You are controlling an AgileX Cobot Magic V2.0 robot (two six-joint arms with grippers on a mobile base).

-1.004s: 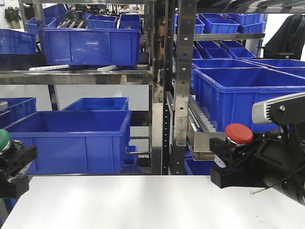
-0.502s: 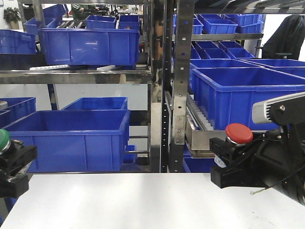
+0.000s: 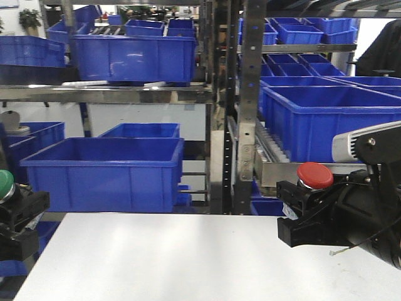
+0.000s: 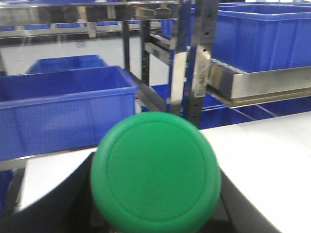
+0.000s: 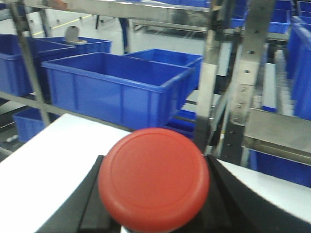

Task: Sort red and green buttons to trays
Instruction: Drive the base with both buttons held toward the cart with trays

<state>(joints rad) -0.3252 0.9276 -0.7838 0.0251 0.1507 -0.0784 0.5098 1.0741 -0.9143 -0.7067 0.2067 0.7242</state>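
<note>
The background has slid toward the right of the front view: the steel upright (image 3: 247, 94) and the big blue crate (image 3: 103, 172) sit further right than a second ago, and the left edge of the desk (image 3: 188, 263) now shows at lower left. Both arms keep their places in the frame, so I judge that the base is turning while carrying its load. No trays are in sight yet.

The left gripper (image 3: 15, 216), at the lower left edge, has its jaws pinching the green button (image 3: 5, 184) by its dark block. The right gripper (image 3: 307, 213), at lower right, likewise clamps the red button (image 3: 315, 175). Both buttons ride above the desk. Each stands cap up, with its long axis roughly upright, and each cap faces its wrist camera.
</note>
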